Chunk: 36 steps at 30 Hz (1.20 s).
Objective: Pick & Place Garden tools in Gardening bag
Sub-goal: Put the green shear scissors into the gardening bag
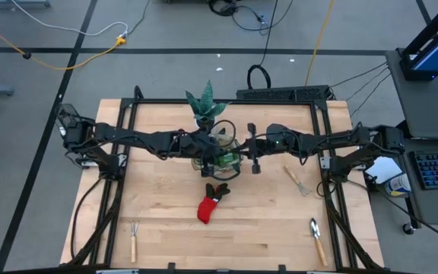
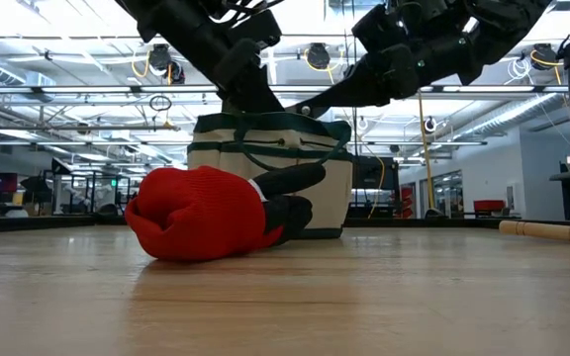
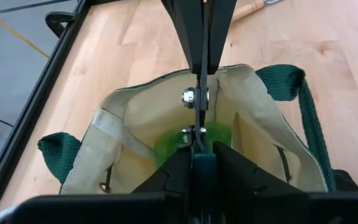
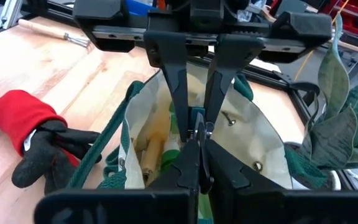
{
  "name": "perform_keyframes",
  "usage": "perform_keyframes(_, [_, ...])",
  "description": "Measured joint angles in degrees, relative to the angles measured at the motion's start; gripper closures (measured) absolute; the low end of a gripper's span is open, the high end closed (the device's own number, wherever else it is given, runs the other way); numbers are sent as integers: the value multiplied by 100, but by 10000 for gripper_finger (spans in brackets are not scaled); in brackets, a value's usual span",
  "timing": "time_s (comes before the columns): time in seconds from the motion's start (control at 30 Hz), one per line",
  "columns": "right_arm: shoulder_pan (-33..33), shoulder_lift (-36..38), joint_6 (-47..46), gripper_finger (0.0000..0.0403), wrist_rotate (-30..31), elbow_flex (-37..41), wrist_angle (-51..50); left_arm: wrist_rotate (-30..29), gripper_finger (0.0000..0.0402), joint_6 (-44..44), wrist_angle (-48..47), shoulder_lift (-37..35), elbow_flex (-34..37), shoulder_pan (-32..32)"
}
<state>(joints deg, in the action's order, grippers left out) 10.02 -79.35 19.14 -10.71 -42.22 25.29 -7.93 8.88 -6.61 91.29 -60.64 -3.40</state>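
The beige gardening bag (image 1: pixel 223 156) with green trim stands open at the table's middle. Both arms meet above its mouth. A thin grey-teal tool (image 3: pixel 198 118), seen edge-on and probably the pruning shears, hangs between them over the opening. My left gripper (image 3: pixel 199 163) and my right gripper (image 4: pixel 199 163) are both shut on it from opposite sides. Inside the bag lie a green spray bottle (image 3: pixel 166 144) and a wooden handle (image 4: pixel 149 149). The red-and-black glove (image 1: pixel 211 202) lies on the table just in front of the bag. My left gripper pinches the tool's teal part (image 4: pixel 197 117) between its two fingertips, coming from the table's left and slanting down. The tool is clear of the bag, above its opening. My right gripper pinches the same thin tool's other end (image 3: pixel 201 73) between its shut fingers, coming nearly level from the table's right. Its own fingers hide the place of contact in its wrist view.
A potted plant (image 1: pixel 206 105) stands right behind the bag. A wooden-handled fork (image 1: pixel 133 237) lies near the front left, a trowel (image 1: pixel 318 240) near the front right, and another wooden-handled tool (image 1: pixel 298 181) to the right of the bag.
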Motion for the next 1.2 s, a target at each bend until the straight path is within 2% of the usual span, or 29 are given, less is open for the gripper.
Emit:
perform_keyframes(0.13, [0,-4,-11,390,16,0,17,-24,351,-57,-82,0,-11,0])
perform_keyframes(0.43, [4,2,-55,330,3,0,-61,-158,352,-308,-504,6,0,-7])
perform_keyframes(0.63, [4,4,202,304,-11,-4,-503,-455,342,-405,-703,7,0,-7])
perform_keyframes(0.83, [-2,2,1379,299,-492,-2,-814,-466,350,-365,-735,7,0,-12])
perform_keyframes(1.0, [0,2,1475,300,-591,-2,-799,-304,352,-391,-812,7,0,-102])
perform_keyframes(1.2, [0,2,1515,300,-595,-2,-911,-62,334,-450,-965,7,0,-287])
